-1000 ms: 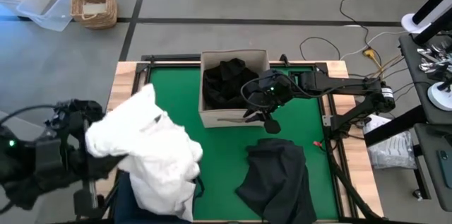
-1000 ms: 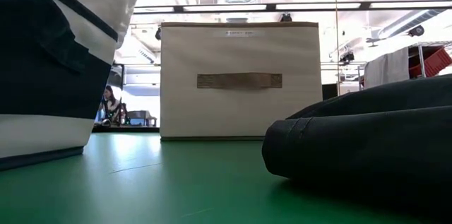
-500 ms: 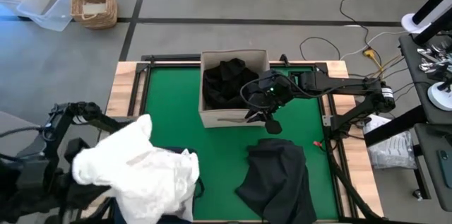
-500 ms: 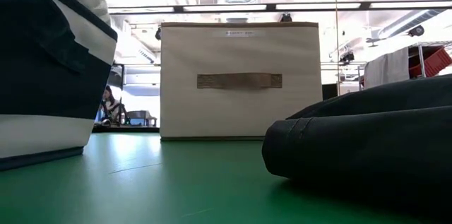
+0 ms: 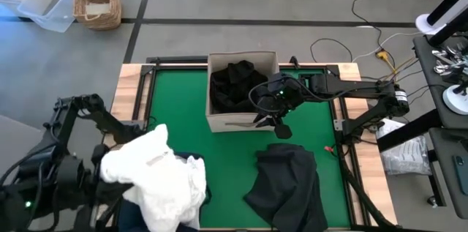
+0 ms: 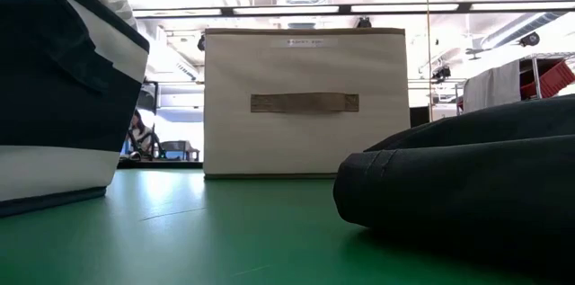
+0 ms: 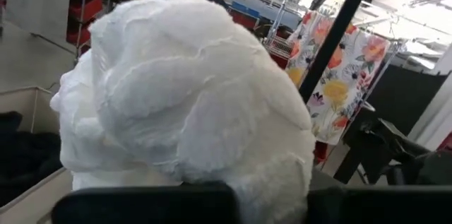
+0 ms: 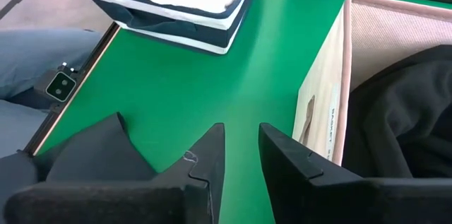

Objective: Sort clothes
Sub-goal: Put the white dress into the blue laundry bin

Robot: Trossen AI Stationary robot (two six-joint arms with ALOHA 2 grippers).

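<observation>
The white garment [image 5: 157, 177] has dropped from high over the worktop's left edge to sit bunched over the navy bin [image 6: 54, 96], left fingers clamped on it. If they let go now, loose folds could spill past the bin's rim. The right gripper [image 8: 240, 155], fingers slightly apart and empty, hovers by the beige box [image 5: 219, 121] of black clothes [image 5: 234, 85]; a dark garment [image 5: 289, 184] waits on the worktop [image 5: 234, 151].

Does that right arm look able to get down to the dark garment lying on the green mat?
Probably yes. The right pincer hovers empty just beyond the dark garment, with bare green mat between and nothing covering it.
</observation>
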